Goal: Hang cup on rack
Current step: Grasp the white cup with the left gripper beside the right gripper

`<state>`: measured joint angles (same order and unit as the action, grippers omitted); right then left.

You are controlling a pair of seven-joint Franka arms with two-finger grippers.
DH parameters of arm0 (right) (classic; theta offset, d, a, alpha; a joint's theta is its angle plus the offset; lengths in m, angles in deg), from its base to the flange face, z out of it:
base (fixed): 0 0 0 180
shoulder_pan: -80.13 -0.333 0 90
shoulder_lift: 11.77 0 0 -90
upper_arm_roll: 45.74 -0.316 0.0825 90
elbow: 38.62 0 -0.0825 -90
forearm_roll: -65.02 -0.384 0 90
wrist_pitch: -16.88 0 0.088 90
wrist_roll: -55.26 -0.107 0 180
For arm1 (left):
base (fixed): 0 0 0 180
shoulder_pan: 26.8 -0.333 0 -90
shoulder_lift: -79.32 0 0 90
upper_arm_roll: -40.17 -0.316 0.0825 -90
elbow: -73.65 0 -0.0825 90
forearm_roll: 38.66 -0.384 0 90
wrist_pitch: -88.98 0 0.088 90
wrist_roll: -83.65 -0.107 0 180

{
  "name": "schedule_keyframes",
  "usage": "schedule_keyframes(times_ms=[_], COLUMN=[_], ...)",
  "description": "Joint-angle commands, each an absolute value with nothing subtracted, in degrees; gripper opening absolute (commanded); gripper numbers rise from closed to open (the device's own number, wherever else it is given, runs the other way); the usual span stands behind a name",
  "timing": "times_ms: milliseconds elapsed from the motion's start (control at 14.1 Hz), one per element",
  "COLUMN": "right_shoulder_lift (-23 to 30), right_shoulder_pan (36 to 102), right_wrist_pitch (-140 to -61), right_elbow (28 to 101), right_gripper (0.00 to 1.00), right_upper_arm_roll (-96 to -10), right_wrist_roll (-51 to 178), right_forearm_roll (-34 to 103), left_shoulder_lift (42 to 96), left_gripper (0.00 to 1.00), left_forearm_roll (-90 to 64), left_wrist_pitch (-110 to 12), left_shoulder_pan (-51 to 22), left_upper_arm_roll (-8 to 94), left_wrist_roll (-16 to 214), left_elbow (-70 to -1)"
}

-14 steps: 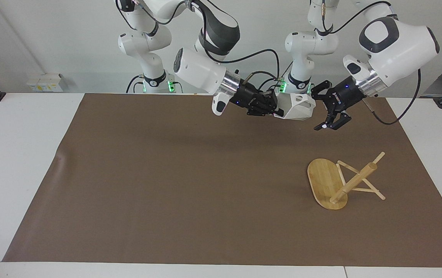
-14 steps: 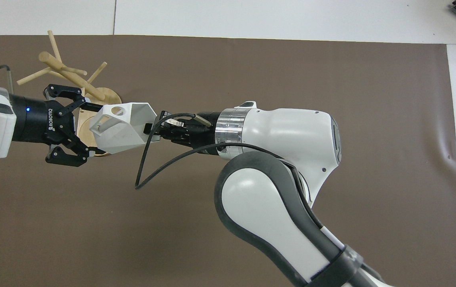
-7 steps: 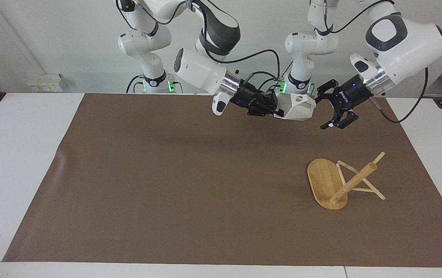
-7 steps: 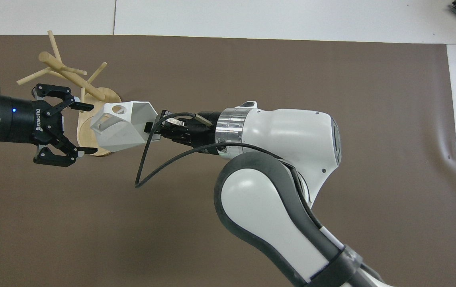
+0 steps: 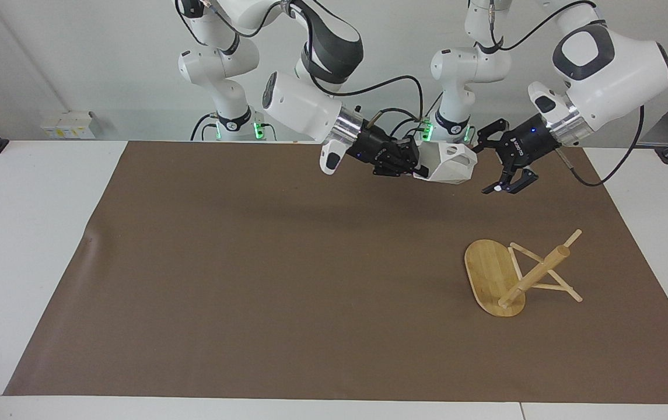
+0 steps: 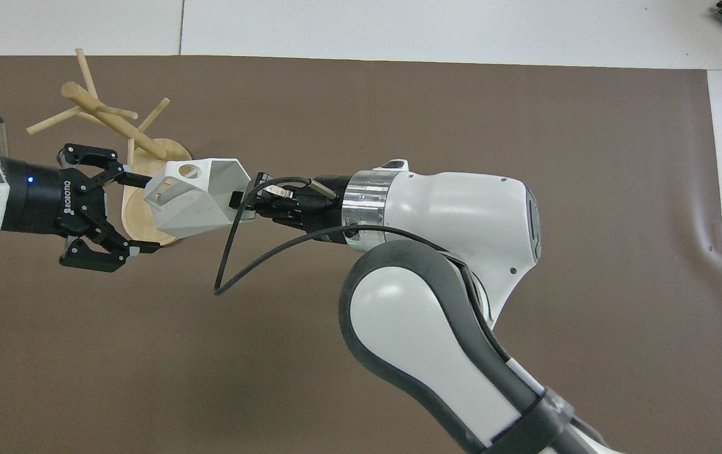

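Observation:
The white faceted cup (image 5: pixel 449 163) (image 6: pixel 193 200) hangs in the air on its side, with my right gripper (image 5: pixel 418 167) (image 6: pixel 242 200) shut on its rim end. Its handle end points at my left gripper (image 5: pixel 486 166) (image 6: pixel 148 215), which is open and level with the cup. The open fingers reach the cup's handle end, and I see no contact. Both grippers are over the mat near the robots, toward the left arm's end. The bamboo rack (image 5: pixel 488 271) (image 6: pixel 115 123) stands upright on the mat, farther from the robots. Its oval base lies flat and its post points up.
A brown mat (image 5: pixel 252 262) covers most of the white table (image 5: pixel 18 233). A black cable (image 6: pixel 234 265) loops down from the right wrist. The right arm's big forearm (image 6: pixel 436 302) fills the lower middle of the overhead view.
My left gripper drew back from the cup toward its own end, then edged back toward it, staying open. The cup and right gripper barely moved.

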<state>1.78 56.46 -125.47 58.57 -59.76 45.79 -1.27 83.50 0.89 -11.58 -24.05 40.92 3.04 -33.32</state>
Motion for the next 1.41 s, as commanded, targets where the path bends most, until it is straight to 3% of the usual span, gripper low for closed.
schedule_keyframes(times_ms=[0, 353, 1343], right_shoulder_lift=[1.58, 1.67, 1.67], right_shoulder_pan=[56.58, 55.79, 55.70], right_wrist_pitch=[-127.35, -131.30, -131.48], right_elbow=[58.85, 58.68, 58.85], right_gripper=[0.00, 0.00, 0.00], right_upper_arm_roll=[-60.24, -60.24, -60.24], right_wrist_roll=[44.45, 45.07, 45.24], right_forearm_roll=[-1.34, -1.25, -1.16], left_shoulder_lift=[85.29, 85.38, 84.94], left_gripper=[1.00, 1.00, 1.00], left_forearm_roll=[2.21, 4.06, 4.94], left_wrist_pitch=[-12.17, -13.76, -20.88], left_shoulder_pan=[-22.84, -20.56, -19.59], left_upper_arm_roll=[40.87, 40.96, 41.05], left_wrist_roll=[4.99, 6.91, -1.15], left_elbow=[-35.16, -35.50, -35.51])
